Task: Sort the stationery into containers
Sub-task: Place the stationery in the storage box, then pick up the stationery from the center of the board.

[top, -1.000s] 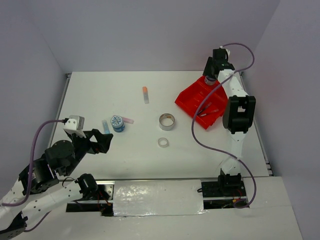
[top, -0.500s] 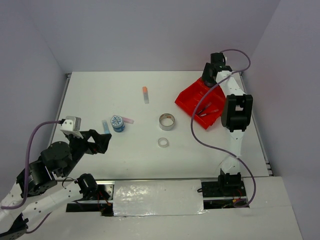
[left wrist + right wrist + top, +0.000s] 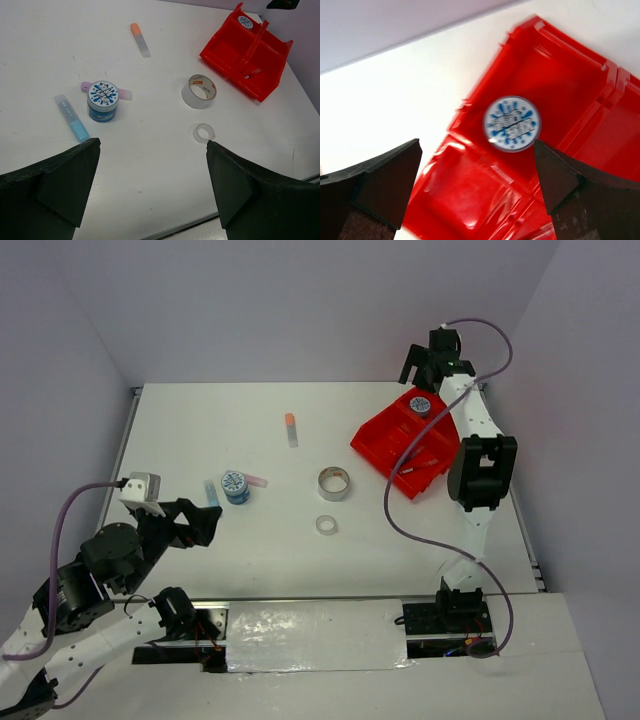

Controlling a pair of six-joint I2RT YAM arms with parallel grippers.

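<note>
Over at the far right corner of the table (image 3: 200, 430), my right gripper (image 3: 476, 165) hangs above the red tray (image 3: 560, 70) with its jaws spread wide and nothing between them. A lidded tub (image 3: 511, 123) with a blue-white pattern stands in the tray's far compartment directly beneath, closer to the right-hand finger and apart from both. My left gripper (image 3: 152, 150) hovers high over the near left of the table, equally wide and empty. Ahead of it lie the second tub (image 3: 102, 99), a blue tube (image 3: 72, 117) just beside it, the tape roll (image 3: 199, 91), the clear ring (image 3: 203, 133) and, farther off, an orange-capped tube (image 3: 140, 40) — all well apart from its fingers. A pink tube (image 3: 125, 93) is partly hidden behind the second tub. Thin items (image 3: 418, 462) in the tray's near compartment are too small for me to identify, and the right wrist view is soft and cuts the tray off at its edges. The tabletop is plain white, closed in by pale lilac walls (image 3: 300, 310) on three sides.
</note>
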